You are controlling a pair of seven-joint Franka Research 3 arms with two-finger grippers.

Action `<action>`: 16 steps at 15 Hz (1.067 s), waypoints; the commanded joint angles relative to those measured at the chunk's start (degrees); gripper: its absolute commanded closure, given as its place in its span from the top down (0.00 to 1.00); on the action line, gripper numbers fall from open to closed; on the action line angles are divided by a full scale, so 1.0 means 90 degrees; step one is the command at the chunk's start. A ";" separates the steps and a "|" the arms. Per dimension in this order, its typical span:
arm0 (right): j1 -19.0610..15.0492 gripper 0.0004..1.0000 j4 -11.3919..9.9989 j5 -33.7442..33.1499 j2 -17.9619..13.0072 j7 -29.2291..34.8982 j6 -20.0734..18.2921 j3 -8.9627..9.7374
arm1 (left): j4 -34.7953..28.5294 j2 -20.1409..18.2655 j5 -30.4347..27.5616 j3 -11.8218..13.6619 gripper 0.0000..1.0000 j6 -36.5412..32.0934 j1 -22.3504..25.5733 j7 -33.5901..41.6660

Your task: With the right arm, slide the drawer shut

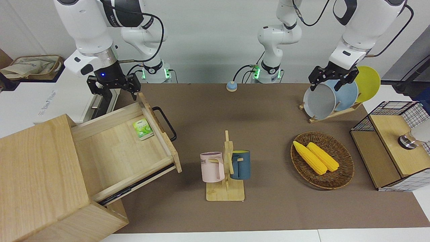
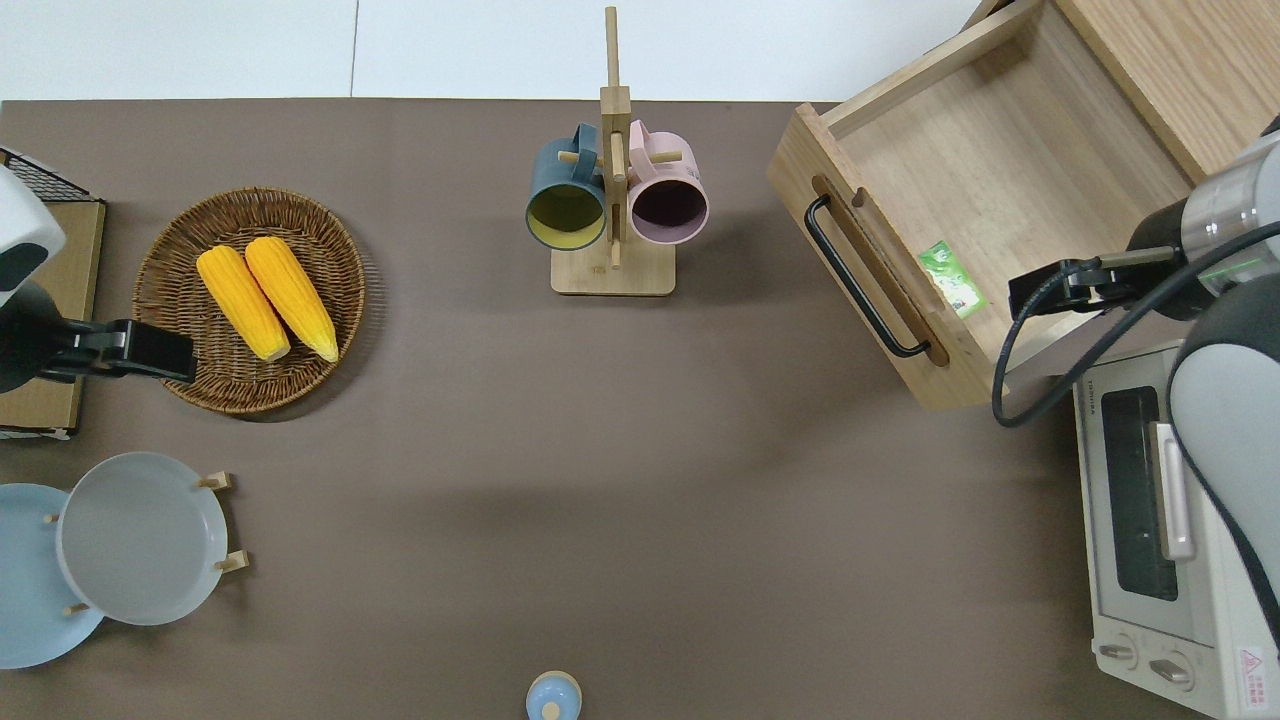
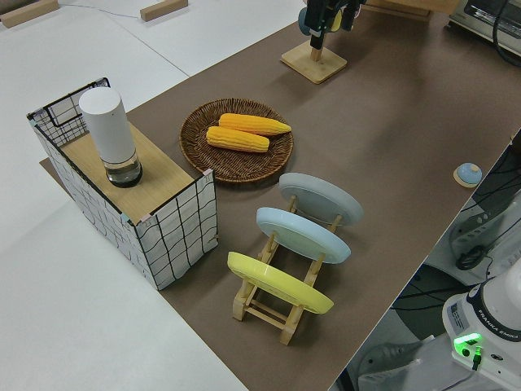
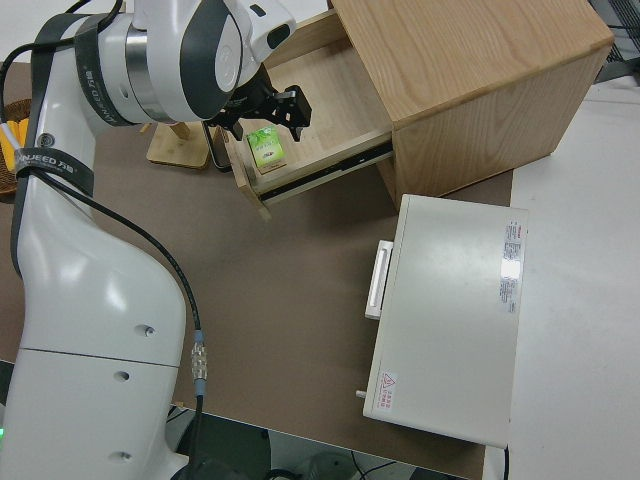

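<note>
Looking along your desk (image 1: 268, 208) from the right arm's end: the drawer (image 1: 124, 151) stands pulled out of its cabinet (image 1: 37, 181), green packet (image 1: 142, 129) inside, black handle facing bare brown mat. Right end effector (image 1: 114, 88), fingers apart, hangs over the drawer's robot-side corner. Left arm is parked.

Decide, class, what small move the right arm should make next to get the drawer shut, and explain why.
Probably bring the right gripper down to the table side of the drawer's front panel, by the black handle. The drawer stands pulled far out of the cabinet, a green packet inside, and the gripper hangs over its robot-side corner, touching nothing. The left arm is parked.
</note>
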 commanded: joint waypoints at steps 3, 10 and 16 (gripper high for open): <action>-0.0051 0.99 -0.0008 0.0118 -0.0101 -0.0146 -0.0001 0.0003 | 0.0165 0.0072 0.0109 -0.0041 0.99 -0.0125 0.0024 0.0062; -0.0051 0.98 0.0050 0.0147 -0.0110 -0.0185 -0.0275 0.0013 | 0.0165 0.0072 0.0109 -0.0041 0.99 -0.0125 0.0024 0.0062; -0.0061 0.79 0.0080 0.0118 -0.0296 -0.0214 -0.0460 -0.0016 | 0.0156 0.0072 0.0109 -0.0041 0.99 -0.0125 0.0024 0.0062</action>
